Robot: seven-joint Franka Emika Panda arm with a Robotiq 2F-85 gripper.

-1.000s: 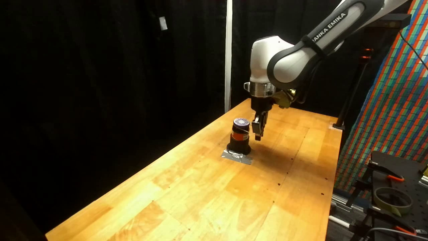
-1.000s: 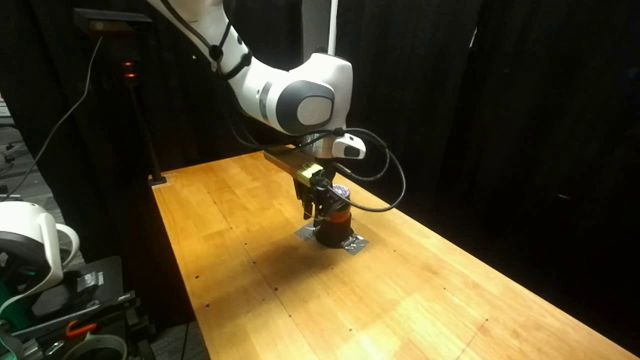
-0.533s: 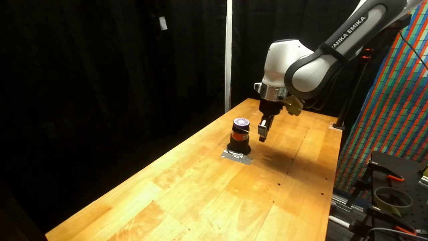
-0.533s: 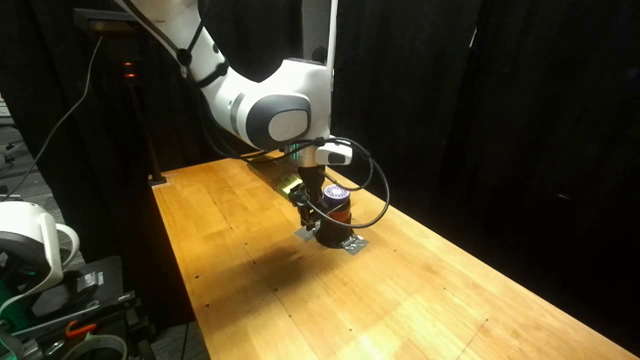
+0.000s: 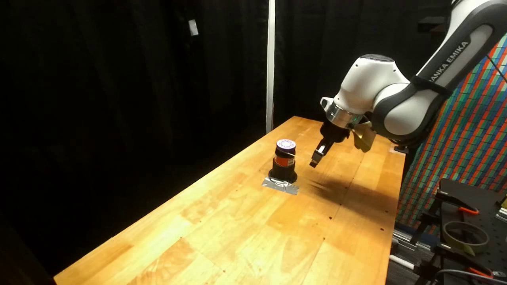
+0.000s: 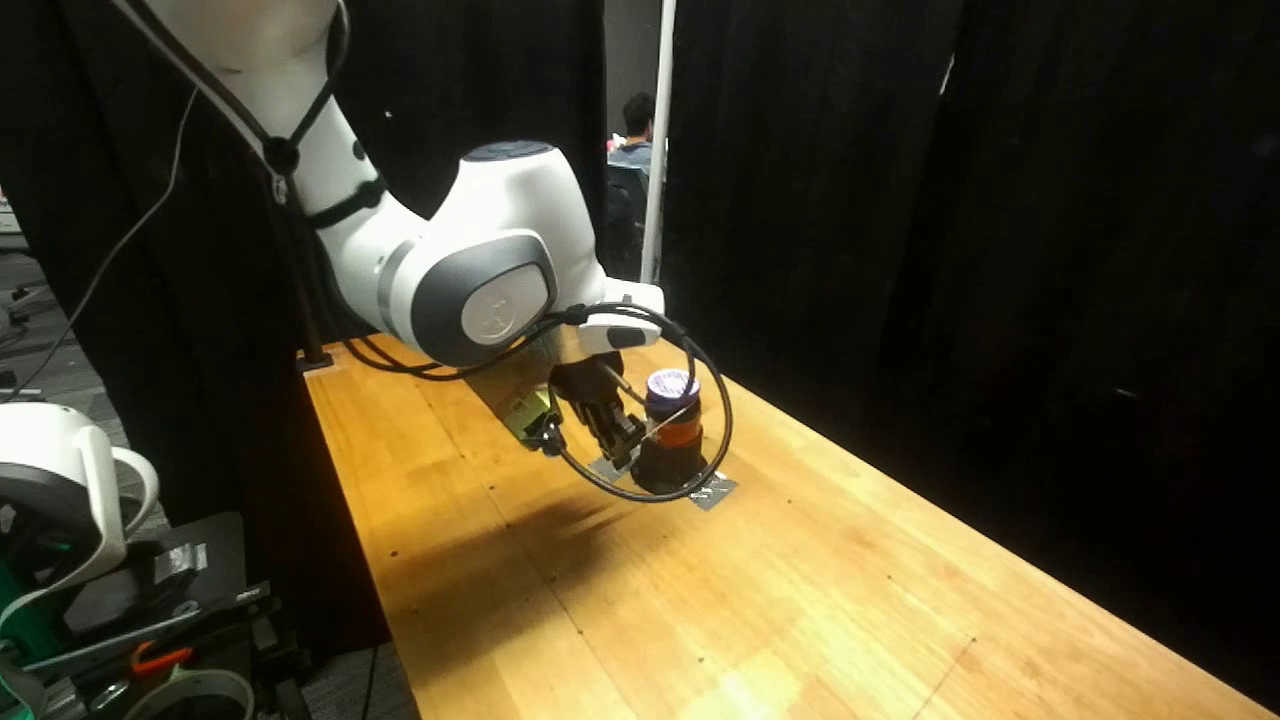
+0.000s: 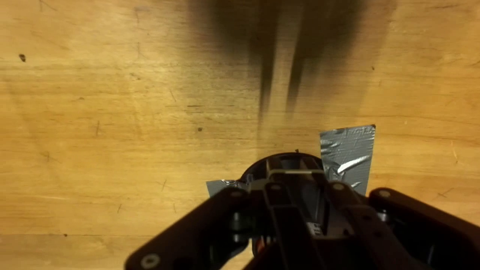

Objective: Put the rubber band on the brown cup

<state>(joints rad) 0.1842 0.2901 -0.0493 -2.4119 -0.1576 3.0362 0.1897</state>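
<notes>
Grey tape (image 7: 348, 155) on two sides pins the cup (image 5: 283, 161) to the tabletop (image 5: 237, 237), presumably so the pull can't drag or topple it. Cup's upright, nearer the long edge across from the arm (image 5: 368, 85). Pale band (image 7: 296, 171) is strung across both tips of the jaws, which stand a narrow gap apart, likely spreading the loop rather than pinching it; other end looks looped round the cup's upper part. Jaws sit on the arm's side of the cup, near but not touching, tips angled toward it: my read, that holds tension and sets up the slip-off. Risk: band rides up over the top and pings off.
</notes>
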